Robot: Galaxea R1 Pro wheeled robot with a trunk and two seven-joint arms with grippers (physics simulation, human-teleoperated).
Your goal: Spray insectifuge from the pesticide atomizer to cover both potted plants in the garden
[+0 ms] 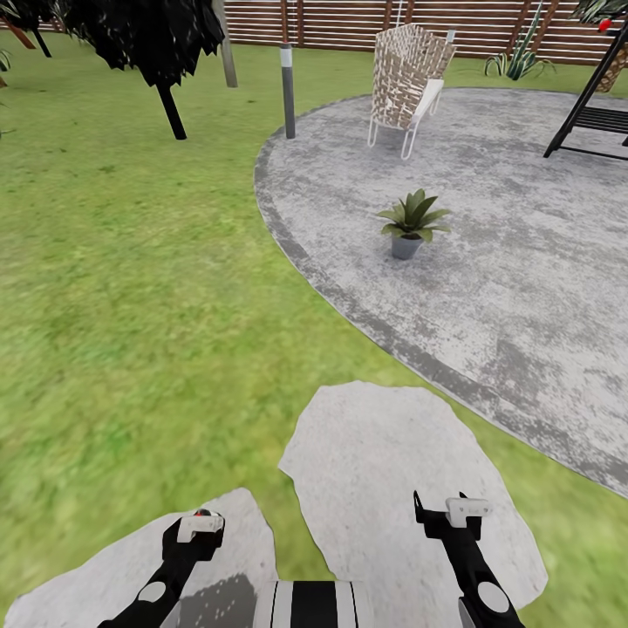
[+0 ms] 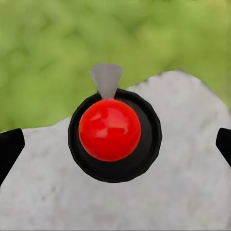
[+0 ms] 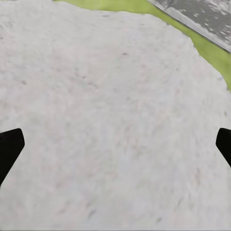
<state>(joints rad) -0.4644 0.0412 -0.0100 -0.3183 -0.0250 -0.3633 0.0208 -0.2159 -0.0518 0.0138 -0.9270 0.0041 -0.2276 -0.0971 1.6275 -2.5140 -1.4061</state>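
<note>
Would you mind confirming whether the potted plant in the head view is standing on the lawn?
No, the potted plant stands on the round grey stone patio, inside its edge, with the lawn off to the side.

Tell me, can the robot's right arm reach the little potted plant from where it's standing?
Probably not yet. The right gripper hangs low over a pale stepping stone, while the potted plant sits well ahead on the grey patio, past a grass strip. Nothing blocks the way; the robot seems to need to roll closer.
</note>
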